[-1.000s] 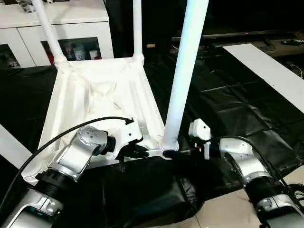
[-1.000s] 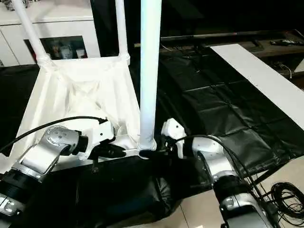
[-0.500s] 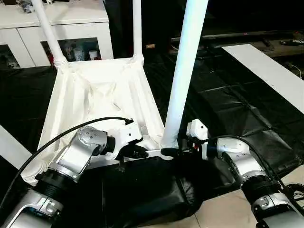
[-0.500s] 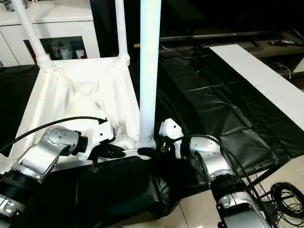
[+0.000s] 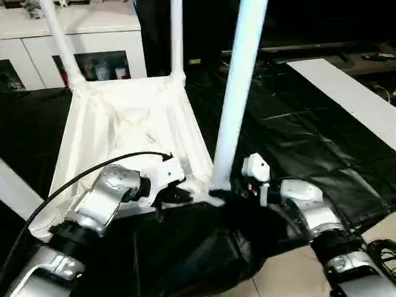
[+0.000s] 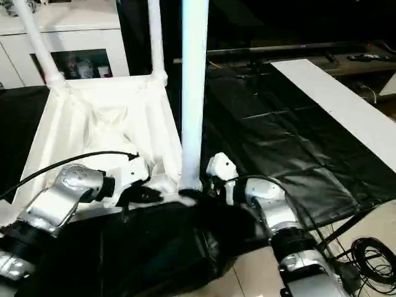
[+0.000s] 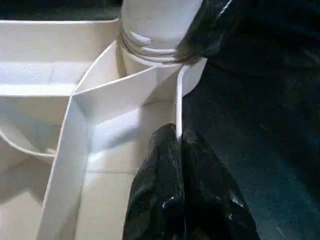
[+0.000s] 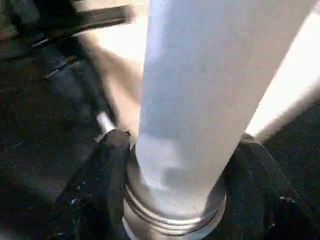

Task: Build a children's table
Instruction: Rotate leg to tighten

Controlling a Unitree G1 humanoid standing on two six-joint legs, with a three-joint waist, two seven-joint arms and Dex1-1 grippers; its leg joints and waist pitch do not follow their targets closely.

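The white children's table top [image 5: 124, 124] lies upside down on the black sheet. Four white legs stand in its corner sockets: two far ones [image 5: 59, 43] [image 5: 177, 37] and two near ones [image 5: 238, 93]. My left gripper [image 5: 179, 195] is shut on the top's thin near rim [image 7: 177, 105], just beside the near right leg's socket. My right gripper [image 5: 216, 197] is at the foot of the near right leg. Its black fingers [image 8: 107, 165] sit on either side of the ribbed end [image 8: 172, 210] and press against it.
The black-sheeted table [image 5: 297, 136] runs on to the right, with a long white board [image 5: 346, 86] lying on it. A white glass-door cabinet [image 5: 74, 25] stands behind. Bare floor [image 5: 291, 278] and loose cables [image 6: 371, 253] are at the lower right.
My right gripper has slid left and closed in on the base of the near right leg. The left gripper keeps its hold on the rim. The camera shifted slightly.
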